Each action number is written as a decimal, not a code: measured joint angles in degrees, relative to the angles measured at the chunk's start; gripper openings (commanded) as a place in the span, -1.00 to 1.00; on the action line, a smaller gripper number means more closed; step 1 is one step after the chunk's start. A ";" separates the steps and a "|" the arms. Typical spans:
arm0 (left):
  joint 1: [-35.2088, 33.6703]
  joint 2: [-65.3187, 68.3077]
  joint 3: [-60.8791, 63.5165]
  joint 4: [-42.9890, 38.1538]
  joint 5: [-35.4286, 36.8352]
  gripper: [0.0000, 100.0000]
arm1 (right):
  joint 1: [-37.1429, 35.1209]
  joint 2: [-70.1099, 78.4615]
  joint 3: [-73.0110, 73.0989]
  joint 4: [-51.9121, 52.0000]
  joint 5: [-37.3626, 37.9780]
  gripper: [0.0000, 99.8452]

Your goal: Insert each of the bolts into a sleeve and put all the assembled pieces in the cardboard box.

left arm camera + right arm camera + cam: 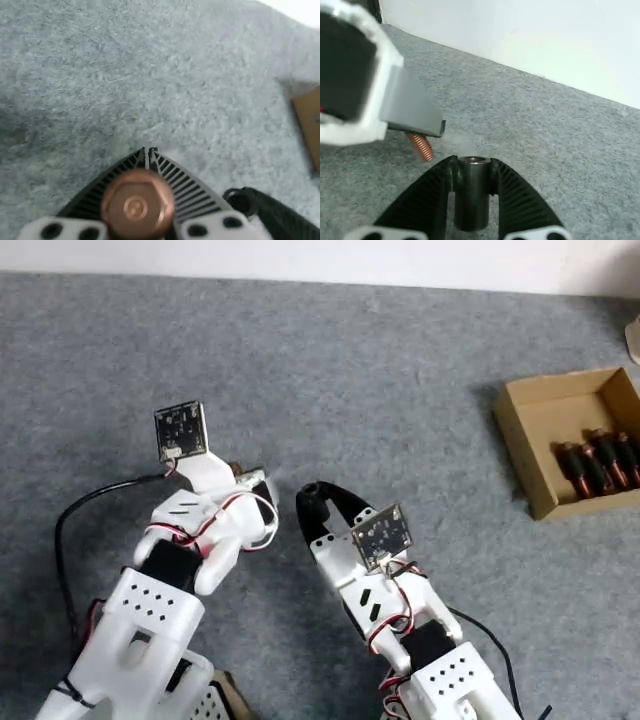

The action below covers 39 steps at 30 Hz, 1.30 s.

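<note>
A few put-together pieces already lie in the cardboard box, which sits on the grey bench far over on the right arm's side. So part of the job looks done.

One more pair is being worked on. The left tool is squeezed shut on a copper bolt, and the bolt's six-sided head faces the left wrist camera. The right tool is clamped on a dark sleeve, with the sleeve's open end pointing up and away from the tool. From the right wrist, the bolt's threaded tip pokes out just beside the sleeve's open end, but it is not inside yet.

My guess at what is left: line up the tip with the hole, push the bolt in, then carry this piece over to the box.
</note>
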<state>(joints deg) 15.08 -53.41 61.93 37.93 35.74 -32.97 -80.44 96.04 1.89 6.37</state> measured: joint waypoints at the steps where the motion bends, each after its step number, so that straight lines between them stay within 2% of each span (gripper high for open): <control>1: 0.00 0.00 0.00 0.44 -0.79 -0.99 | 0.62 0.00 0.00 0.00 0.00 -0.99; 7: 0.26 4.92 -2.90 5.01 -7.03 -0.99 | 2.64 0.00 0.00 0.00 0.00 -0.99; 12: 0.18 14.95 -11.69 14.59 -10.29 -0.99 | 2.90 0.00 0.00 0.26 0.00 -0.99; 16: -0.26 20.66 -18.02 22.51 -18.11 -0.99 | 2.90 0.00 0.00 1.93 0.00 -0.99; 20: -2.73 21.10 -18.99 27.52 -27.69 -0.99 | 3.69 0.00 0.00 2.02 0.00 -0.99; 26: -8.00 21.10 -15.03 28.48 -38.24 -0.98 | 4.75 0.00 0.00 2.02 0.00 -0.99; 30: -8.53 21.36 -10.02 28.57 -46.59 -0.99 | 4.92 0.00 0.00 2.02 0.00 -0.99; 36: -9.14 21.36 -8.35 29.10 -48.53 -0.97 | 4.84 0.00 0.00 2.02 0.00 -0.99; 39: -9.14 21.36 -8.35 29.54 -50.55 -0.82 | 4.84 0.00 0.00 2.02 0.00 -0.99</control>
<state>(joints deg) 5.93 -32.04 53.58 67.47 -14.81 -28.13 -80.44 96.04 3.91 6.37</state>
